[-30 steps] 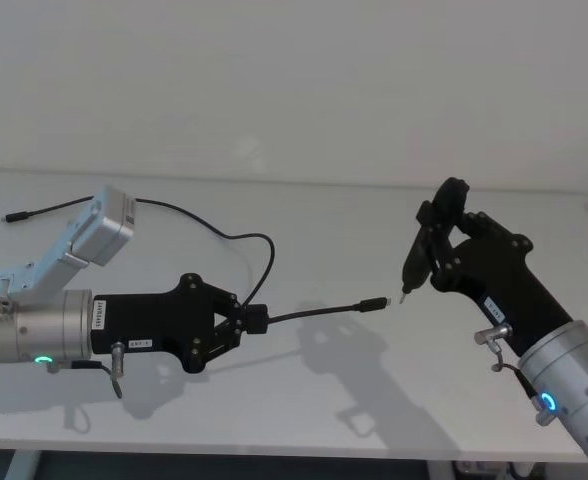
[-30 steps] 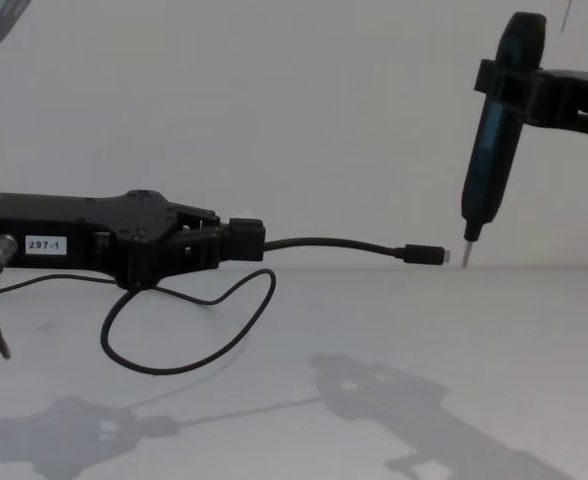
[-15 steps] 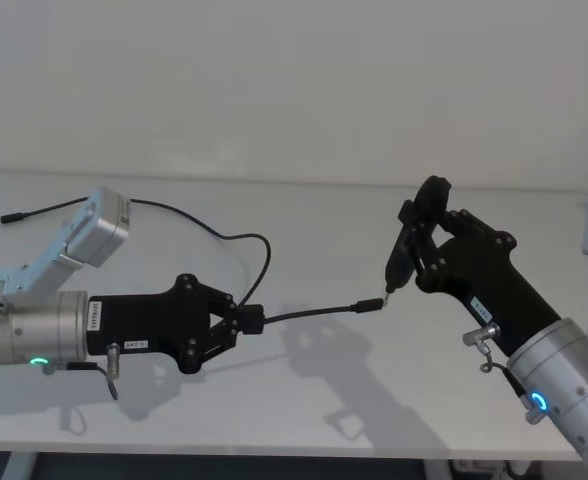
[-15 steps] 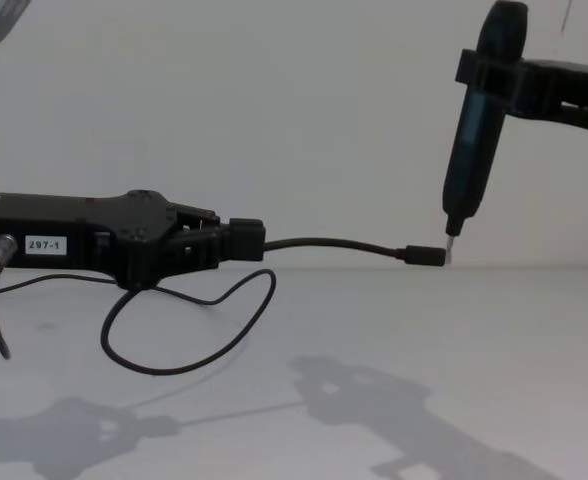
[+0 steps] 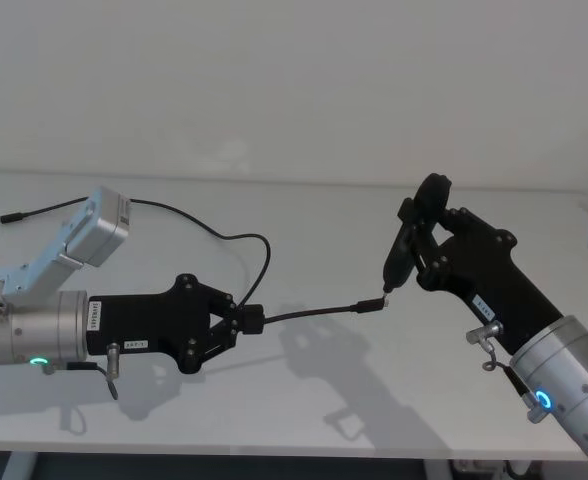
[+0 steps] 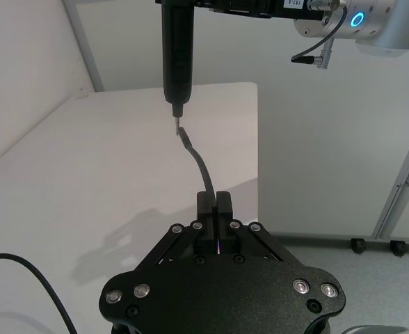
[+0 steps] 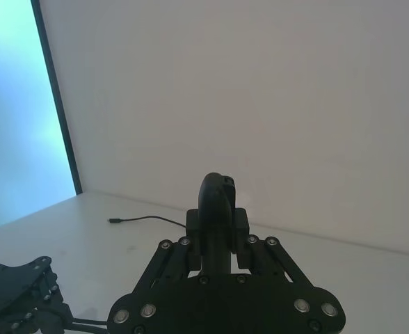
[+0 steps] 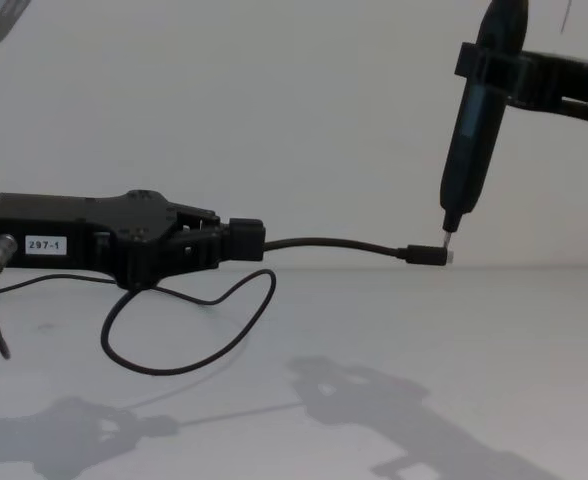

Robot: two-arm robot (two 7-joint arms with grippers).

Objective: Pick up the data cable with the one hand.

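Since the earlier frames, the right tool (image 5: pixel 402 262) has closed in from the right until the pointed tip of the slim black implement (image 8: pixel 471 140) it clamps meets the plug end of the data cable (image 8: pixel 334 243). Left tool (image 5: pixel 242 322), nearest the body, has its fingers closed on the cable's thin cord a short way behind the plug, holding it level above the counter (image 5: pixel 304 400); pickup therefore appears complete. Slack cable loops back across the counter to a far free end. Count: two tools, one cable, one implement, one grey box (image 5: pixel 102 224) beyond the left arm
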